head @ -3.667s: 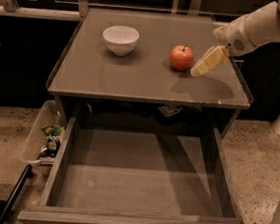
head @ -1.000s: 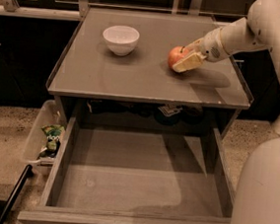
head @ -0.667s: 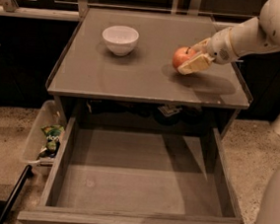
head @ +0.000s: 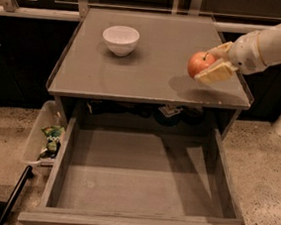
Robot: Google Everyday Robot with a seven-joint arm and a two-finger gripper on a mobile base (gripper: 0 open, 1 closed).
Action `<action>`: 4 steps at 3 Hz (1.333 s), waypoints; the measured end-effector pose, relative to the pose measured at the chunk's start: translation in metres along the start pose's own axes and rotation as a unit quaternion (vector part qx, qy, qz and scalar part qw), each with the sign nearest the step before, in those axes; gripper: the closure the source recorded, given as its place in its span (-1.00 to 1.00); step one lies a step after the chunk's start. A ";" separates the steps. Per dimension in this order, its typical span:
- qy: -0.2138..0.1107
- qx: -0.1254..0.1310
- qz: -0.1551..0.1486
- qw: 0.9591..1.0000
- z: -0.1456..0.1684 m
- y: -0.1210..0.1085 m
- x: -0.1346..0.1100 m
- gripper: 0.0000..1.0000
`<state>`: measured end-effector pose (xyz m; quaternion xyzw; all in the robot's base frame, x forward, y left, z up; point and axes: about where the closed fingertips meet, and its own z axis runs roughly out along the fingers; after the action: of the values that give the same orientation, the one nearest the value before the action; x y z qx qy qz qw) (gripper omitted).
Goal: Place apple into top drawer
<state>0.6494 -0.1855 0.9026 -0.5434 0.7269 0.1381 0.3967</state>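
Note:
The red-orange apple (head: pixel 200 63) is held in my gripper (head: pixel 210 64), lifted above the right part of the grey cabinet top (head: pixel 149 70); its shadow falls on the top below it. The cream fingers (head: pixel 215 72) are closed around the apple's right side. The white arm reaches in from the right edge. The top drawer (head: pixel 139 174) is pulled fully open below the cabinet top, its flat grey bottom bare. The apple is above and behind the drawer's right rear corner.
A white bowl (head: pixel 120 39) stands on the cabinet top at the back left. A clear plastic bin of packets (head: pixel 46 138) sits on the floor left of the drawer. A dark bar (head: pixel 13 197) lies at the lower left. Speckled floor surrounds the cabinet.
The gripper closed on the apple and lifted it off the cabinet top, moving it toward the front right. The bowl and drawer have not moved.

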 end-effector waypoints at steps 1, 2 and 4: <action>0.002 0.026 -0.011 1.000 -0.031 0.038 0.010 1.00; -0.016 0.060 0.017 0.998 -0.058 0.084 0.013 1.00; -0.007 0.052 0.035 0.998 -0.057 0.112 0.041 1.00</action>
<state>0.5206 -0.2081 0.8838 -0.4952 0.7491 0.1176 0.4239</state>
